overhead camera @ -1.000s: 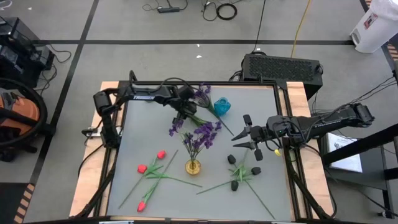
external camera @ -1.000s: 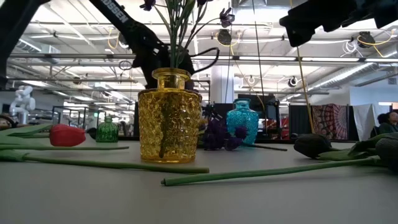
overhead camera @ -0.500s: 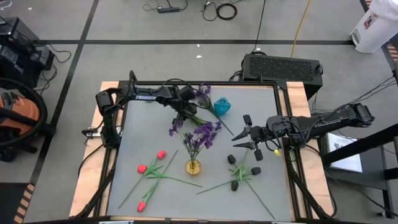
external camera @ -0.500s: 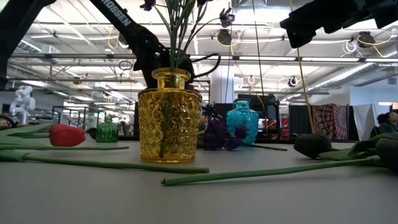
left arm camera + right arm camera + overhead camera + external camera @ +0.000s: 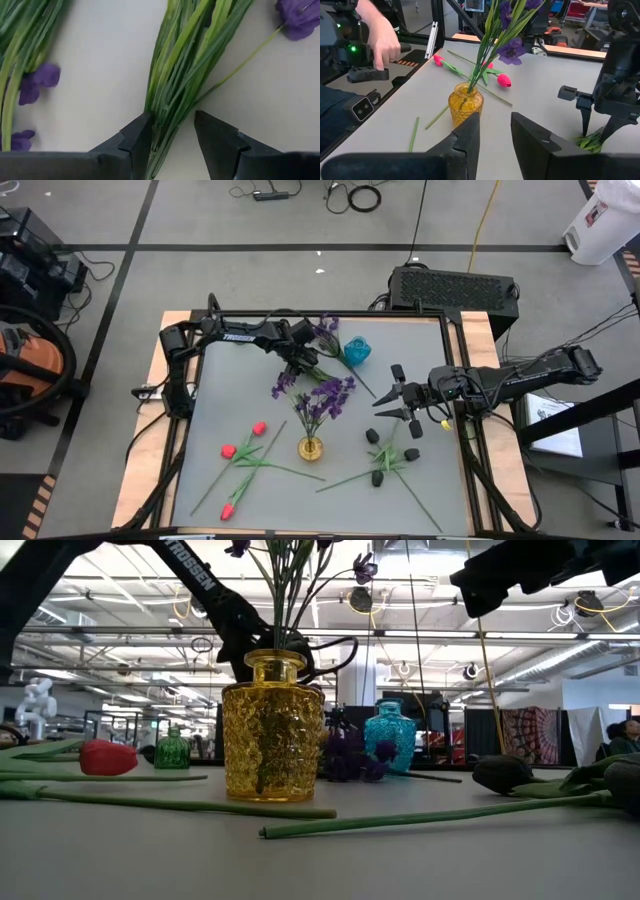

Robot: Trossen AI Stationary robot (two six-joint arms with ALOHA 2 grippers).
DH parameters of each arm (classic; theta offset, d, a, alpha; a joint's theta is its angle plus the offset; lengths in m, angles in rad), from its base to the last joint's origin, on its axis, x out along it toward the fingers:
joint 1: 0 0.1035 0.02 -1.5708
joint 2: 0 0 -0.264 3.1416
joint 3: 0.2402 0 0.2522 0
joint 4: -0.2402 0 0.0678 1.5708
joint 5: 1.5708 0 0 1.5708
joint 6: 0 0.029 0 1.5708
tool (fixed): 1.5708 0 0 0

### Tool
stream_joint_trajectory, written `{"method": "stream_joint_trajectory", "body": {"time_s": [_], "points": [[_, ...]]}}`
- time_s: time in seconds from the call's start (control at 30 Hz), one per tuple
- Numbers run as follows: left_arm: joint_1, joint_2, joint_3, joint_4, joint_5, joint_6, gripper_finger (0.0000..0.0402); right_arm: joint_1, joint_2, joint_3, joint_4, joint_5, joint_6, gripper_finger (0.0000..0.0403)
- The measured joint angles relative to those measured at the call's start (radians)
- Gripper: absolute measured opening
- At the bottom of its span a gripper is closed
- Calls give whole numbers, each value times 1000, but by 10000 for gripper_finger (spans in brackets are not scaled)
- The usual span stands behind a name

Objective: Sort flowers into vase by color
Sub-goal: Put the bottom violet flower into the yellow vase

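The left gripper was low over the far side of the table, its fingers open and standing on either side of the green stems of a purple spray that lay flat there, not yet squeezed. To do this step well, I think it should close low on the bundle where the stems run together, catch all of them, and lift straight up before it swings toward a vase. The yellow vase near the front already held purple flowers, so the spray probably belonged there; its tall stems could be knocked on the way. The teal vase stood just beside the spray and could be bumped. The right gripper hung above the table at the right, fingers partly open and empty. Red tulips lay front left, black blooms front right. A person's hand was beyond the table edge.
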Motion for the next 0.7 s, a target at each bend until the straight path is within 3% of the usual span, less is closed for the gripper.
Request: {"method": "stream_joint_trajectory", "body": {"time_s": [0.2, 0.57, 0.7], "points": [[0, 0, 0, -4, -2, 0, 140, 0, 0, 0, 0, 0, 0, 102], [-21, 0, 0, -11, -61, -27, 14, 0, 0, 0, 0, 0, 5, 102], [-31, 0, 1, -18, -76, -72, 12, 0, 0, 0, 0, 0, 23, 102]]}}
